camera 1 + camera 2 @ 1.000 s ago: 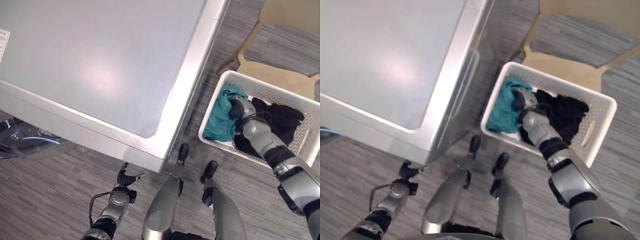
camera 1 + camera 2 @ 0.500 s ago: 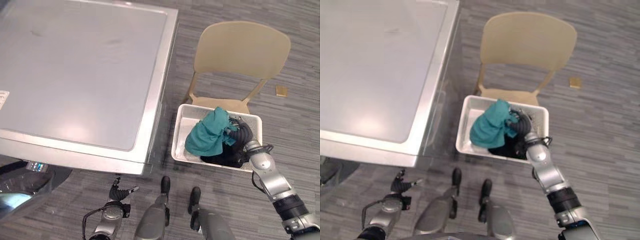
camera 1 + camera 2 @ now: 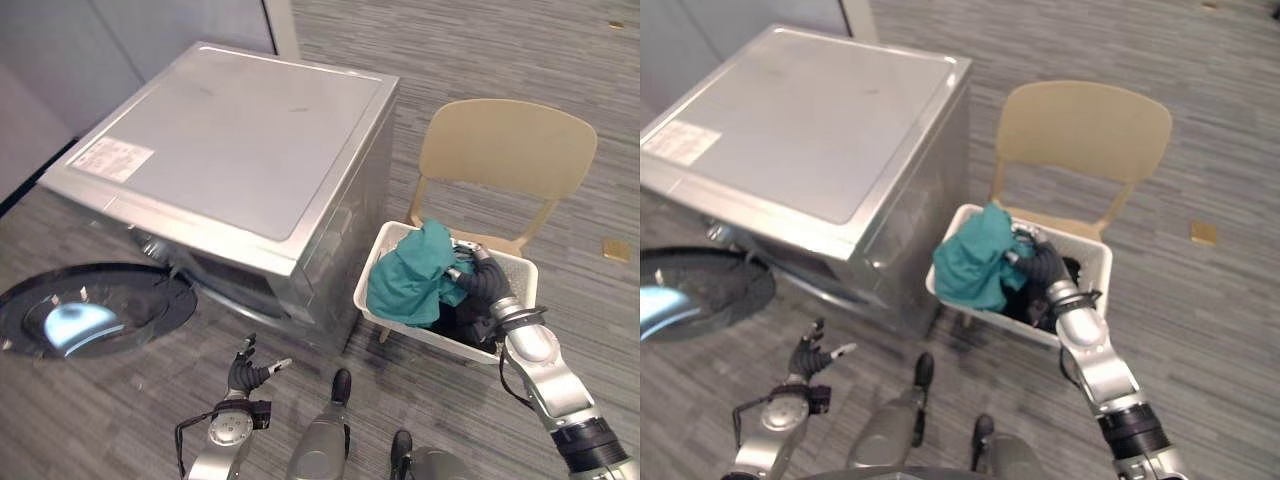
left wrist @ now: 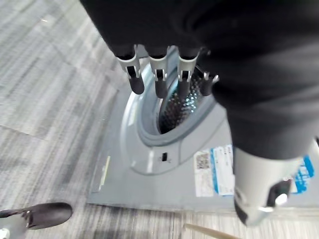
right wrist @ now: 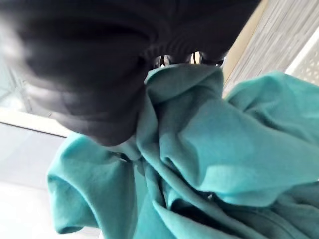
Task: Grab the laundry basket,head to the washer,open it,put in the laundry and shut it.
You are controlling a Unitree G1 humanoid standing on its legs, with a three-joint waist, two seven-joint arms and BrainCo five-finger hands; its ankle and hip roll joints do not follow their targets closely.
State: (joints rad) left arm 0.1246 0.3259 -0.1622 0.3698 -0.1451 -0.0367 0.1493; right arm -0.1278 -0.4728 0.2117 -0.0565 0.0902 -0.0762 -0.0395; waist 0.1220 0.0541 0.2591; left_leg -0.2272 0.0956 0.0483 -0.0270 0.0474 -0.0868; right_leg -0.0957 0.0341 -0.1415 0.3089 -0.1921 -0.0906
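- The teal garment (image 3: 405, 282) is bunched up and lifted above the near rim of the white laundry basket (image 3: 520, 270), hanging partly over the basket's washer-side edge.
- The right hand (image 3: 1044, 266) has its fingers curled into the teal cloth; in the right wrist view the fabric is gathered tight against the palm.
- Dark clothes (image 3: 458, 322) lie in the basket beneath the lifted piece.
- The basket stands on the seat of a tan chair, just beside the washer (image 3: 240, 170).
- The washer's round door (image 3: 90, 310) is swung open low at its front; the left wrist view looks into the open drum (image 4: 174, 102).
- The left hand (image 3: 250, 370) hangs low in front of the washer, fingers loosely spread, holding nothing.
- Progress, as I judge it: basket brought over and door opened; loading is only starting. The teal piece must go into the drum, then the dark clothes, then the door must be shut.
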